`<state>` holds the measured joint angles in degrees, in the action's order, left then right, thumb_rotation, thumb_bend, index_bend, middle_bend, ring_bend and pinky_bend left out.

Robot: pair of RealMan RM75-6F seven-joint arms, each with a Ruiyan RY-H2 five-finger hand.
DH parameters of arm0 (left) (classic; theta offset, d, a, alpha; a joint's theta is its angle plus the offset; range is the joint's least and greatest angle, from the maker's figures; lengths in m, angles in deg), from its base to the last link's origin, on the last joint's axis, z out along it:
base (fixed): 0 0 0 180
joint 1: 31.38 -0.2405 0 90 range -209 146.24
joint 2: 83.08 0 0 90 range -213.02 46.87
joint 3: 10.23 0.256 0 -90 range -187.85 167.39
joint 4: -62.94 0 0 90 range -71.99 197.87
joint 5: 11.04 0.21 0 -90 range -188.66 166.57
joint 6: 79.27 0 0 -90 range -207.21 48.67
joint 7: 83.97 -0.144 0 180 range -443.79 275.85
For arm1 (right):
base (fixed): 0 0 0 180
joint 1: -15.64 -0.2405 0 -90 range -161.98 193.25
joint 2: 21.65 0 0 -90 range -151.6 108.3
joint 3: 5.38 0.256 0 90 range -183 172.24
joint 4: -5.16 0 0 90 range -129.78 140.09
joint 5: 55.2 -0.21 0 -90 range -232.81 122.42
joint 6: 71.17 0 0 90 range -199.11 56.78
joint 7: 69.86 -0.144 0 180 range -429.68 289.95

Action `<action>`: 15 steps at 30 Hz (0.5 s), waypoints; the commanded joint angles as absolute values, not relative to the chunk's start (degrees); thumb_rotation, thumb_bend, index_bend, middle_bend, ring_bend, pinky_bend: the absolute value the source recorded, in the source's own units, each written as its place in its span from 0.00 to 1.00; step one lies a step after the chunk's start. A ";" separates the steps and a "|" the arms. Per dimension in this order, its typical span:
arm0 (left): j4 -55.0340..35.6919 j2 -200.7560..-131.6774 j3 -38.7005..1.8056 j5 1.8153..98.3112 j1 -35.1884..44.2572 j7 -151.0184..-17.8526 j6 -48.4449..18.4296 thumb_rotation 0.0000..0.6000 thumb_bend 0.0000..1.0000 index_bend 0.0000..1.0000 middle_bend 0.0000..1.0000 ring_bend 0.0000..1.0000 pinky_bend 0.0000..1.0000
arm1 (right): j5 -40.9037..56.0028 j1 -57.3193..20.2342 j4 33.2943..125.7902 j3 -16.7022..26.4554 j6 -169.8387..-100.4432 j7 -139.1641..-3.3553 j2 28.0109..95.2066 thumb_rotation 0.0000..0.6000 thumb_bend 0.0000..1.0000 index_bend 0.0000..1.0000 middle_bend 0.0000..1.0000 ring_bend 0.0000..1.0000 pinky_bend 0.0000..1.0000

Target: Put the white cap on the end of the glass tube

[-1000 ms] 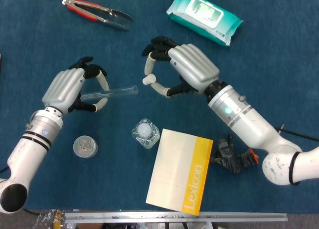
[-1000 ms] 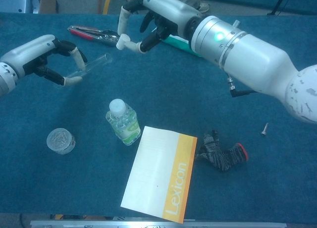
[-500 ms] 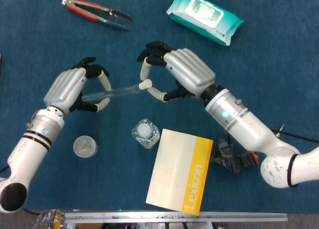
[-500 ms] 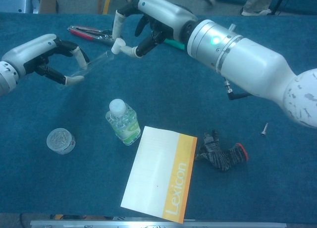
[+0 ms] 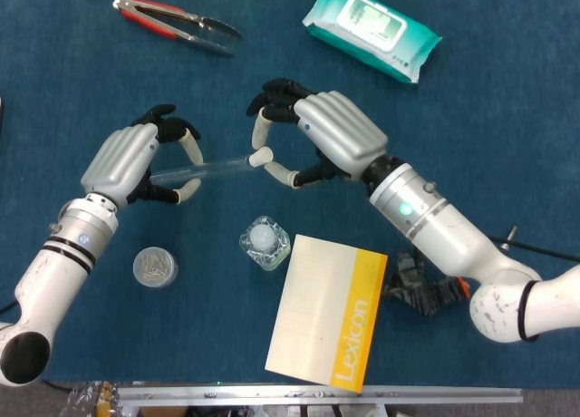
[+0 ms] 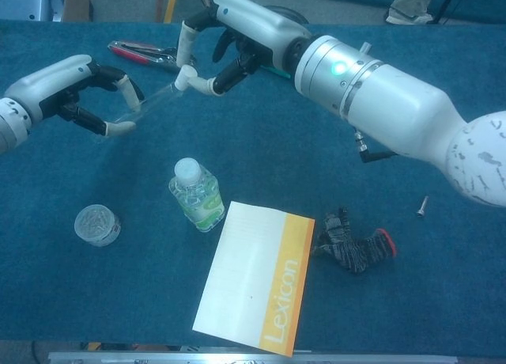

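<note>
I see the clear glass tube (image 5: 201, 169) held nearly level above the desk, the small white cap (image 5: 260, 156) touching its right end.

Only legible txt: "Lexicon", white letters on the yellow strip of the white-and-yellow booklet (image 5: 328, 309), running lengthwise along the strip, same word readable in chest view on the booklet's yellow edge. Label panel on the teal wipes pack (image 5: 372, 29) too small and blurred to read. Label on the small clear bottle (image 6: 197, 196) green and white, no words legible. No other numbers or signs readable.
</note>
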<state>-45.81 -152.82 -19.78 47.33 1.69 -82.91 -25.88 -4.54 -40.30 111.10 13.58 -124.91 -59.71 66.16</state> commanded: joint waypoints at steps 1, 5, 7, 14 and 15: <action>-45.79 -152.84 -19.78 47.24 1.75 -82.81 -25.90 1.00 0.33 0.60 0.29 0.08 0.12 | -4.72 -40.40 110.96 13.50 -124.82 -59.74 66.22 1.00 0.32 0.58 0.31 0.14 0.32; -45.80 -152.89 -19.72 47.15 1.91 -82.81 -25.92 1.00 0.33 0.60 0.29 0.08 0.12 | -4.98 -40.59 110.60 13.35 -124.73 -59.77 66.48 1.00 0.32 0.58 0.31 0.14 0.32; -45.84 -152.87 -19.70 47.15 1.94 -82.76 -25.90 1.00 0.33 0.60 0.29 0.08 0.12 | -4.99 -40.68 110.47 13.29 -124.74 -59.72 66.58 1.00 0.32 0.58 0.31 0.14 0.32; -45.97 -152.85 -19.56 47.02 2.13 -82.78 -25.93 1.00 0.33 0.60 0.29 0.08 0.12 | -5.13 -41.02 110.01 13.26 -124.80 -59.68 67.07 1.00 0.32 0.58 0.31 0.14 0.32; -46.00 -152.89 -19.53 46.96 2.17 -82.76 -25.96 1.00 0.33 0.60 0.29 0.08 0.12 | -5.21 -41.07 109.94 13.25 -124.77 -59.70 67.15 1.00 0.32 0.58 0.31 0.14 0.32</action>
